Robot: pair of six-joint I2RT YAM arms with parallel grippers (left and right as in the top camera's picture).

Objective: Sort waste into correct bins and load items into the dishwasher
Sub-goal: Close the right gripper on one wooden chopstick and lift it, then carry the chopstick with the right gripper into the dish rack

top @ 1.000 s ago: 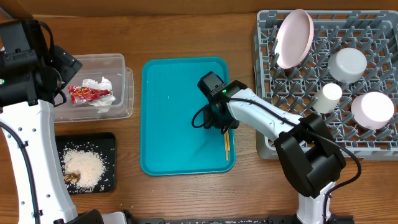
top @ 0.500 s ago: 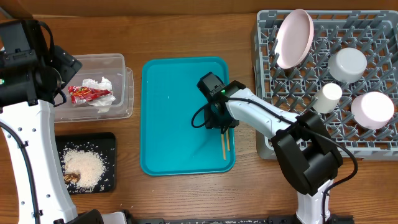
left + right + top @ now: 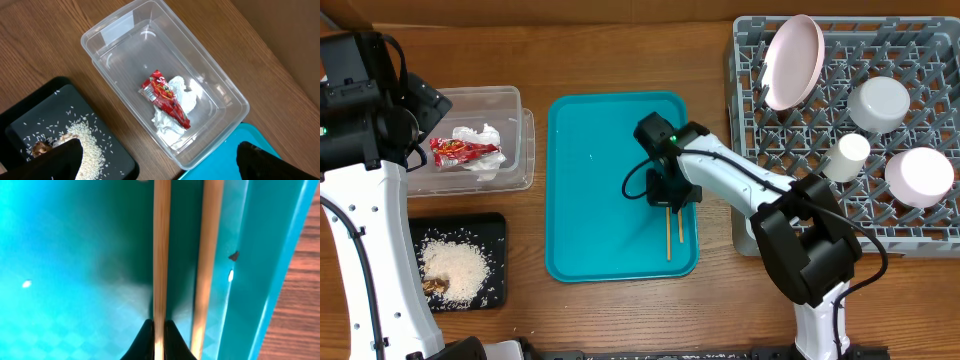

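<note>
The right pincer is clenched on one chopstick. The second chopstick lies just beside it, along the right rim of the teal tray, in the middle of the worktop. The left pincer is released wide above the clear tub at the left edge of the worktop. The tub holds the red wrapper and the tissue.

Glossy teal plastic tray, smooth wooden chopsticks (fine straight grain)
</note>
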